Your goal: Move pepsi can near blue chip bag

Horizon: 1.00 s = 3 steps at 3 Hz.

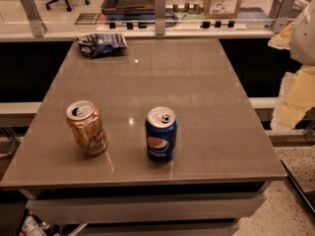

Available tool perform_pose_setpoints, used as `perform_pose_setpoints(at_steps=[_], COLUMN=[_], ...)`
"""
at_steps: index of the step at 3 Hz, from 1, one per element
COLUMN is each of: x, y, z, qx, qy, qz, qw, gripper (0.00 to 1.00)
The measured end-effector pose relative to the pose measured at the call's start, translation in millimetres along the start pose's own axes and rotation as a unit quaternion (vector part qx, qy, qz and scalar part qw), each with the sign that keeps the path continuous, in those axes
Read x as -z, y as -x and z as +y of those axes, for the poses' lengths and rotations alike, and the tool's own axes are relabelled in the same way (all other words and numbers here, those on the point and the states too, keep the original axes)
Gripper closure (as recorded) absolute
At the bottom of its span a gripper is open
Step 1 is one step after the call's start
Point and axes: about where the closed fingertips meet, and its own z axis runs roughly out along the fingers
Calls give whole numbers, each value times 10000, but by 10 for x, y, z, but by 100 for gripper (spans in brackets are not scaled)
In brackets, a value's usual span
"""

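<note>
The pepsi can [161, 134] stands upright near the front middle of the grey table [197, 82], dark blue with a round red-white-blue logo and a silver top. The blue chip bag [101, 44] lies wrinkled at the table's far left corner, far from the can. My gripper [294, 100] shows as pale white and yellowish parts at the right edge of the view, beyond the table's right side and well away from both things. It holds nothing that I can see.
An orange-tan can [87, 128] with dark script stands upright to the left of the pepsi can, about a can's width apart. A glass barrier with metal posts [160, 11] runs behind the table. A cardboard box [224, 0] sits beyond it.
</note>
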Motion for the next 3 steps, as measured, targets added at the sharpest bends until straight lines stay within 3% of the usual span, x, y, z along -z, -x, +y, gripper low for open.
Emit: perform_pose_setpoints(at_steps=[2, 3], x=[-23, -116], y=[45, 214], z=[7, 84], qx=[-7, 87], qy=[-5, 71], qz=[-180, -611], qw=[9998, 9981], gripper=[0, 0])
